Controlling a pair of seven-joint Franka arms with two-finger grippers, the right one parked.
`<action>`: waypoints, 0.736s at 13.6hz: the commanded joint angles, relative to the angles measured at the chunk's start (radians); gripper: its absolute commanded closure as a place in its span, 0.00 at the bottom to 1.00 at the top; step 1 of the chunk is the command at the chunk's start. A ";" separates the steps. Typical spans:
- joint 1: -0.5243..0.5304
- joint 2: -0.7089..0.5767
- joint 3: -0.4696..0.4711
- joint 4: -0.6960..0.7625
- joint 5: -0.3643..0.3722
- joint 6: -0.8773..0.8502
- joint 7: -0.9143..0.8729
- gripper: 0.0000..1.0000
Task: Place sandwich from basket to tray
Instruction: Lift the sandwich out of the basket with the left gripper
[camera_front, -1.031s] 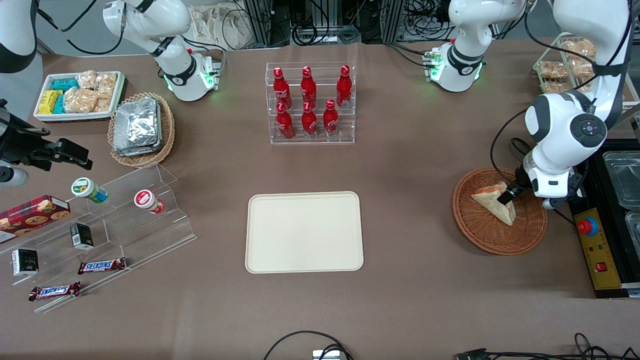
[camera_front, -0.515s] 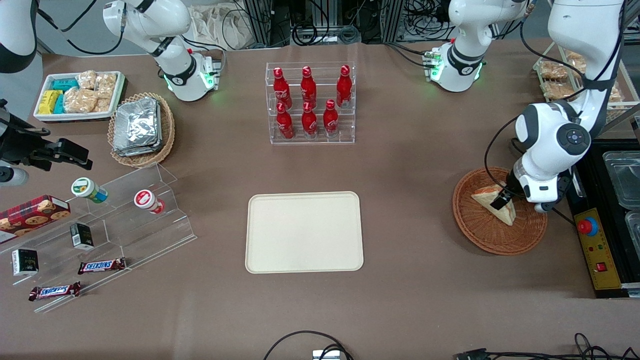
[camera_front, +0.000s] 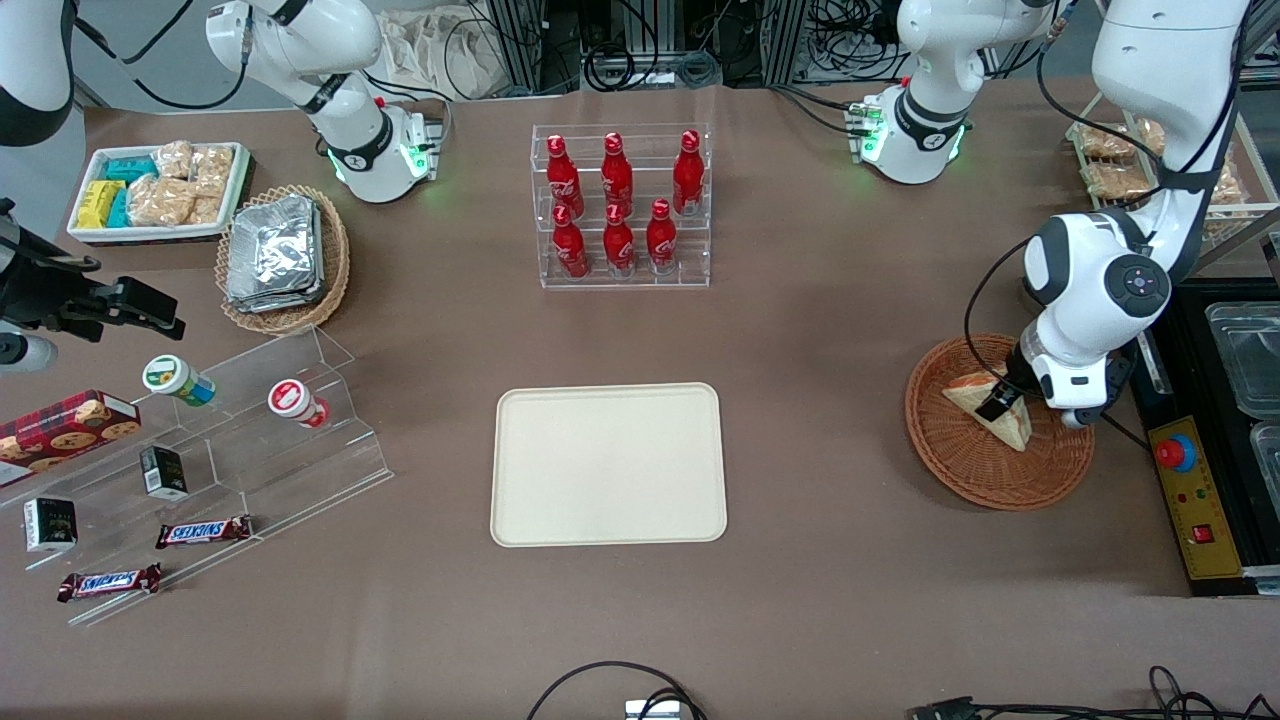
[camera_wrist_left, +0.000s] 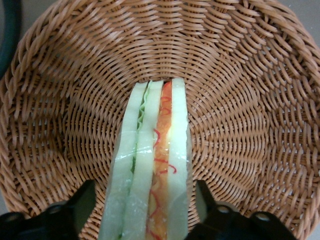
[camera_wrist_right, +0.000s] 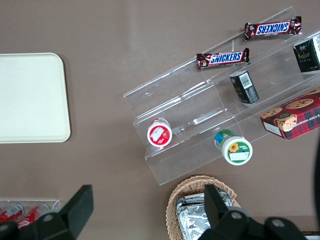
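The sandwich (camera_front: 1013, 429) is a cream wedge with orange-red and green filling. It lies in the round reddish-brown basket (camera_front: 962, 470) toward the working arm's end of the table. My left gripper (camera_front: 1000, 402) is down in the basket and open. Its fingers straddle the sandwich, with a small gap on each side. In the left wrist view the sandwich (camera_wrist_left: 150, 165) stands edge-up between the two dark fingers (camera_wrist_left: 86, 200) of the gripper (camera_wrist_left: 145, 202), over the basket's weave (camera_wrist_left: 240, 100). The cream tray (camera_front: 607, 465) lies flat mid-table, with nothing on it.
A clear rack of red bottles (camera_front: 620, 205) stands farther from the camera than the tray. A tan basket of foil packets (camera_front: 280, 255), a white snack tray (camera_front: 155, 190) and a clear step stand (camera_front: 250, 440) lie toward the parked arm's end. A black box with a yellow control panel (camera_front: 1195, 500) sits beside the basket.
My left gripper has shifted a little across the basket and lower, so its fingers now sit on either side of the sandwich. The sandwich has not moved.
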 joint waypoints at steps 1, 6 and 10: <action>-0.005 -0.007 -0.002 -0.013 0.011 0.024 -0.020 0.98; -0.024 -0.075 -0.011 -0.004 0.021 -0.025 0.001 1.00; -0.096 -0.134 -0.011 0.028 0.039 -0.110 0.177 1.00</action>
